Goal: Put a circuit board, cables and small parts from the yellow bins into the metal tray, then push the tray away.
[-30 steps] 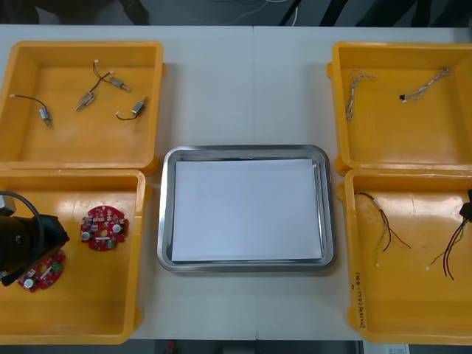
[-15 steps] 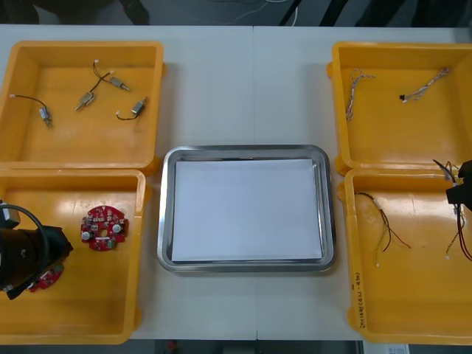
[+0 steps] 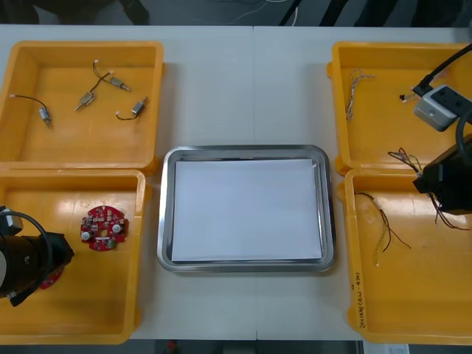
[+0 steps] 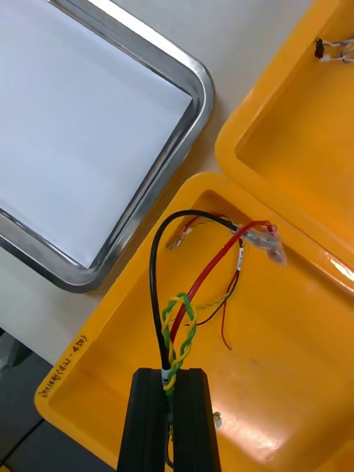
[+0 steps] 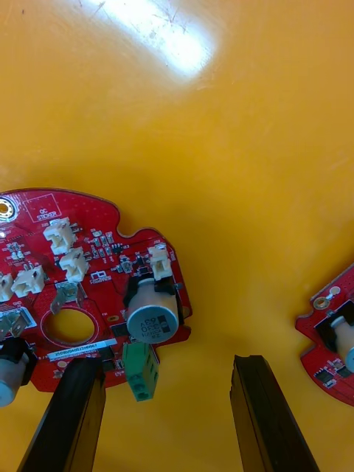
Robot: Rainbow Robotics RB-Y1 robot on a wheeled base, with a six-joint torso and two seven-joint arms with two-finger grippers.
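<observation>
Front, left: left gripper (image 3: 50,267) low in the near left bin (image 3: 110,324), over a board (image 3: 51,279)
Front, right: right gripper (image 3: 431,183) above the near right bin's (image 3: 413,328) far wall, cable (image 3: 404,156) hanging from it, tray (image 3: 243,151) to its left
Right wrist: fingers (image 4: 151,413) clamped on the cable's (image 4: 177,332) middle; light, floppy, loose ends will likely swing
Left wrist: fingers (image 5: 74,413) wide apart, board (image 5: 81,295) beside one finger; stiff, fragile, best pinched at its rim

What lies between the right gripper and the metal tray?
In the right wrist view: the right gripper's cable ends, the yellow bin's wall, then a strip of table.
</observation>
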